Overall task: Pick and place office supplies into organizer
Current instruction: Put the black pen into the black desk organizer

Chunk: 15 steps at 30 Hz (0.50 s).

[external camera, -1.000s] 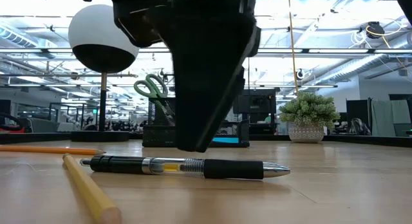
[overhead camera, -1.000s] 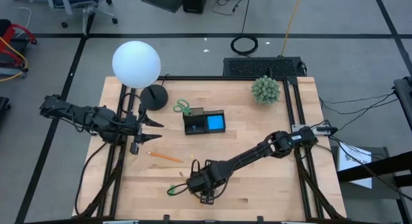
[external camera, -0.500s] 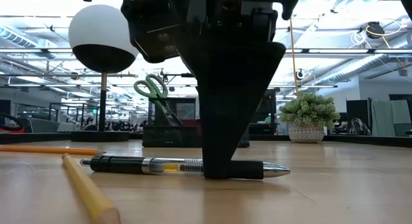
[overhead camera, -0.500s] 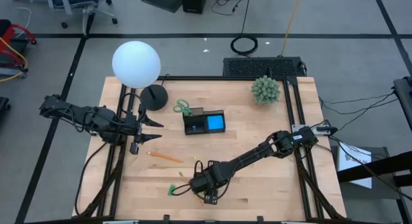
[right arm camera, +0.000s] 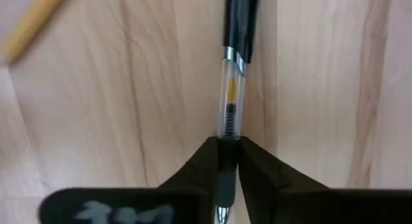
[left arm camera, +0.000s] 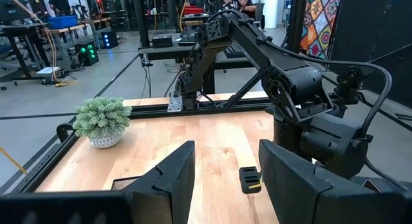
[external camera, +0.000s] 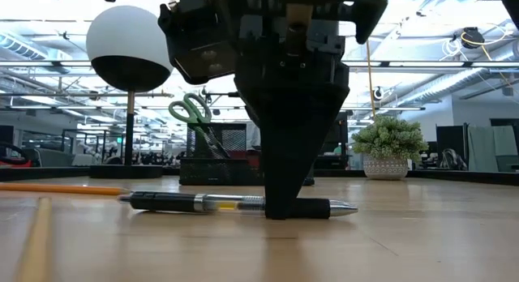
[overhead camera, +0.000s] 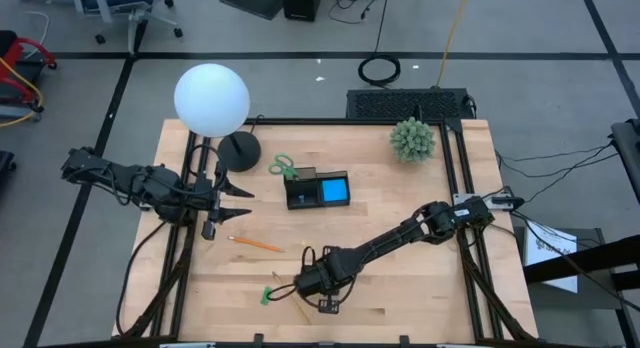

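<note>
So the right gripper [external camera: 285,211] is down at the table's 6 o'clock edge, fingers pinched together on the rubber grip end of a dark pen [external camera: 235,203] that's lying flat on the wood. It comes in straight from above and squeezes across the barrel, which I'd guess is the only sane way to grab something that thin off a flat board. The organizer [overhead camera: 317,190] sits up toward 12 o'clock from there, well apart, with the green scissors [overhead camera: 284,168] poking out of it and the blue sticky pad [overhead camera: 335,192] inside. The left gripper [overhead camera: 236,195] waits out at 9 o'clock, jaws apart, holding nothing. An orange pencil [overhead camera: 255,245] lies between it and the pen. Hard to make out: there's a small green piece [overhead camera: 267,294] just beside the right gripper, and from overhead the pen itself is mostly buried under the arm. The plant [overhead camera: 412,139] is irrelevant.
</note>
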Each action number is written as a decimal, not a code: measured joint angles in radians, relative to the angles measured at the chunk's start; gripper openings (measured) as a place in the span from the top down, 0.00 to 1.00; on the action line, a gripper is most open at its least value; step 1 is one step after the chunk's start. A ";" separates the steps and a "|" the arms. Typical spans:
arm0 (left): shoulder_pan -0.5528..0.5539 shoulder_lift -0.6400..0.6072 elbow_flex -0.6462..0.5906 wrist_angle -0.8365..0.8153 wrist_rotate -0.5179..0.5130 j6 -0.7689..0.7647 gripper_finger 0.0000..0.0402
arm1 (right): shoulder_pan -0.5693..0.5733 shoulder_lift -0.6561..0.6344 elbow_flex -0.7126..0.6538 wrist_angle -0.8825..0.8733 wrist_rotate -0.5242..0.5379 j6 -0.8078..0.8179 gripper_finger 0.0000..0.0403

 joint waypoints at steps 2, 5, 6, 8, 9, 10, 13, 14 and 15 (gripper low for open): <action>0.000 0.000 0.000 0.000 0.000 0.000 0.57 | -0.008 0.000 0.000 0.000 0.000 -0.025 0.94; 0.000 0.000 0.000 0.000 0.000 0.000 0.57 | -0.027 0.001 0.000 0.001 -0.026 -0.036 0.96; 0.000 0.000 0.000 0.000 0.000 0.000 0.57 | -0.035 0.001 -0.001 0.004 -0.045 -0.037 0.96; 0.000 0.000 0.000 -0.001 0.000 0.000 0.57 | -0.049 0.001 -0.001 0.007 -0.065 -0.037 0.94; 0.000 0.000 0.000 -0.002 0.000 0.000 0.57 | -0.054 0.001 -0.001 0.009 -0.066 -0.037 0.94; 0.000 0.000 0.000 -0.004 0.000 0.000 0.57 | -0.059 0.001 -0.001 0.010 -0.065 -0.040 0.93; 0.000 0.000 0.000 -0.006 0.000 0.000 0.57 | -0.072 0.001 -0.002 0.011 -0.083 -0.059 0.93; 0.000 0.000 0.000 -0.006 0.000 0.000 0.57 | -0.076 0.000 -0.002 0.013 -0.088 -0.068 0.94; 0.000 0.000 0.000 -0.006 0.000 0.000 0.57 | -0.078 0.000 -0.003 0.015 -0.089 -0.072 0.95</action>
